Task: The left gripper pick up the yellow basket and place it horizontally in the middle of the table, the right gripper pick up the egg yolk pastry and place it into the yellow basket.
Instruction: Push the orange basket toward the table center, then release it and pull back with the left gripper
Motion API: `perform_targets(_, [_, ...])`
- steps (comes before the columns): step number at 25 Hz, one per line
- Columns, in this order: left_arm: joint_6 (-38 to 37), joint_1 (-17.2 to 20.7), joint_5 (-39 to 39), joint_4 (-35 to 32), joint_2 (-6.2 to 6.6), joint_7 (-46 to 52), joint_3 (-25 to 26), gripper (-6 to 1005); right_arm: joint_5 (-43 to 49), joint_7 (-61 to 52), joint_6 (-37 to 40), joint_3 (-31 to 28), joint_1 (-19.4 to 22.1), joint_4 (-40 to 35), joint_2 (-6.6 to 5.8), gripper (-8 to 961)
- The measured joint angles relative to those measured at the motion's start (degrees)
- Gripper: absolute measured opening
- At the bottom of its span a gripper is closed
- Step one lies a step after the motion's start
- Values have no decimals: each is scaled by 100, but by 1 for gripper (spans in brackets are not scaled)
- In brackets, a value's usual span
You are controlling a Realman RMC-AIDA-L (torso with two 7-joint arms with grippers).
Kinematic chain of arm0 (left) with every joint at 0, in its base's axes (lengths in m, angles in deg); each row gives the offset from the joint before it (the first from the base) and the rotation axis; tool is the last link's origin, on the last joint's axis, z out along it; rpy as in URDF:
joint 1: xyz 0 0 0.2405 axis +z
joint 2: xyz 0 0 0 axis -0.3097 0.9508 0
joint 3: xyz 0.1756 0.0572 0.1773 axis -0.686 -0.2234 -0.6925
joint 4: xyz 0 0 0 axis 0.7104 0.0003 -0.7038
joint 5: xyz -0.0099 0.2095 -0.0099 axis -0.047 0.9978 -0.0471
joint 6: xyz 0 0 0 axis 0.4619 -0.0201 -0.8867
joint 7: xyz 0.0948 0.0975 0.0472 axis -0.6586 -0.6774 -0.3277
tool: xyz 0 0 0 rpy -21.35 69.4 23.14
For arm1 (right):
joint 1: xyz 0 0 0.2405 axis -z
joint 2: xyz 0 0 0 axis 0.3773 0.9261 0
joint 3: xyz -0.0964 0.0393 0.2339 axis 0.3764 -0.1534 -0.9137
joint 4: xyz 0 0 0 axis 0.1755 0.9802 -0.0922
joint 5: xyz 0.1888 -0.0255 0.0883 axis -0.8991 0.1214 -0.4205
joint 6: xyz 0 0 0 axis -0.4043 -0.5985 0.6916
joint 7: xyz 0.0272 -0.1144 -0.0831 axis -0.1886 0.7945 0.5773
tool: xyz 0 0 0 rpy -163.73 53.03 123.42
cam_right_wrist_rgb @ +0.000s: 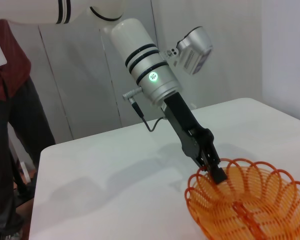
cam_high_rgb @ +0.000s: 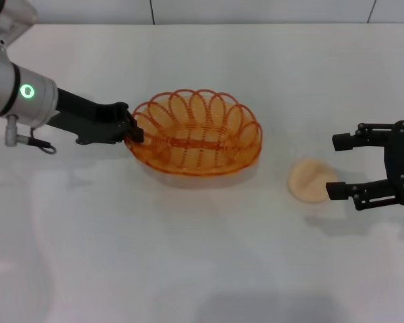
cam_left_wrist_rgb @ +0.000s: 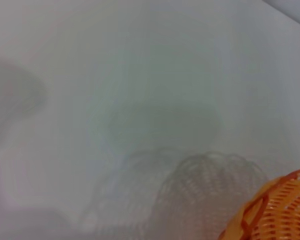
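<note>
Head view looks down over the table [cam_high_rgb: 188, 256]; both wrist views, lower, share the basket [cam_right_wrist_rgb: 250, 200].

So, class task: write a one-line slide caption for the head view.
Left gripper grips the orange basket by its rim mid-table; open right gripper flanks the egg yolk pastry.

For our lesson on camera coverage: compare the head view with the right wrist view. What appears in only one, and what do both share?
Only the head view shows the small round pale beige egg yolk pastry and the black right gripper, open beside it. Only the right wrist view shows a bystander in a red top. Both show the oval orange wire basket, with the black left gripper at its rim, on the white table.
</note>
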Motion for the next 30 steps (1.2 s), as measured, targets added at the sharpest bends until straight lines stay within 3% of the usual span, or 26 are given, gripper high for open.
perform_targets(9, [237,31,-95,240,-88,-86,11,83,0,1,6,0,-14,5,0,841])
perform_targets(30, [366,33,-188,382,-101,-175,9,84,0,1,53,0,-35,17,0,841])
